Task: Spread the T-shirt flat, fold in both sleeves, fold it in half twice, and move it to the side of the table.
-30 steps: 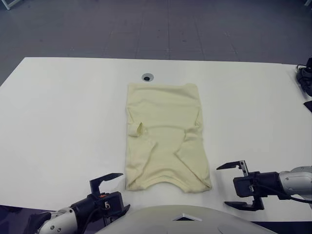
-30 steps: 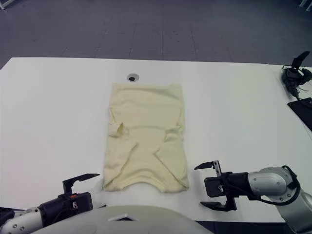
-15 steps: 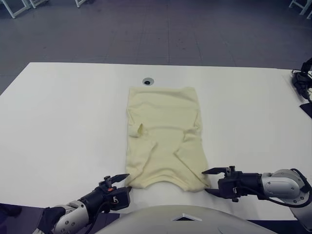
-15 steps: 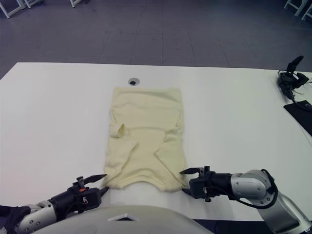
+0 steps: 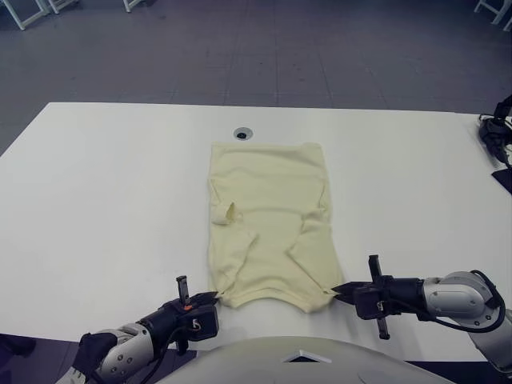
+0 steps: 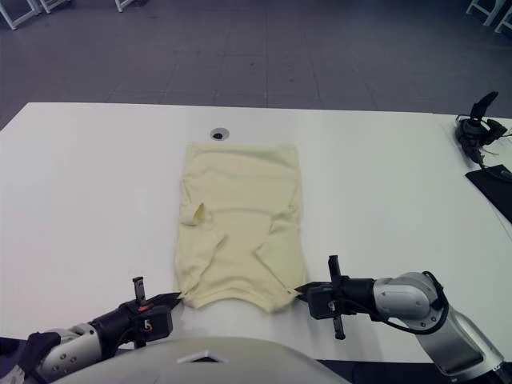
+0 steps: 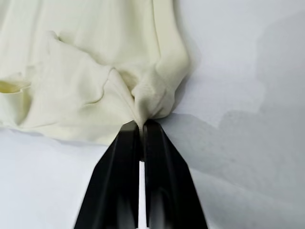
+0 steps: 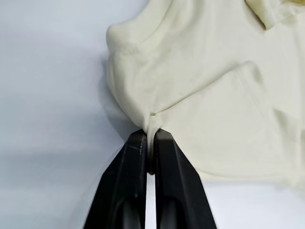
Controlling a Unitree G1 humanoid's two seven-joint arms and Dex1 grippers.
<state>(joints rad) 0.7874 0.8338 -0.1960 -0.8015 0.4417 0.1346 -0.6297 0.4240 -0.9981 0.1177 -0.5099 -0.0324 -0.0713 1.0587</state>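
A pale yellow T-shirt [image 5: 270, 220] lies lengthwise on the white table [image 5: 104, 208], both sleeves folded in over its middle. My left gripper [image 5: 214, 298] is shut on the near left corner of the T-shirt [image 7: 95, 71]; its black fingers [image 7: 125, 157] pinch a small tuck of cloth. My right gripper [image 5: 337, 291] is shut on the near right corner of the T-shirt [image 8: 209, 90], cloth bunched between its fingers [image 8: 164, 152]. Both grippers sit low at the table's near edge.
A round cable hole [image 5: 242, 134] lies in the table just beyond the shirt's far edge. Black cables and gear [image 5: 498, 132] lie at the far right edge. Bare table spreads to the left and right of the shirt.
Both grippers moved inward to the shirt's near corners and went from open to shut on the cloth. The near hem has bunched slightly at each corner.
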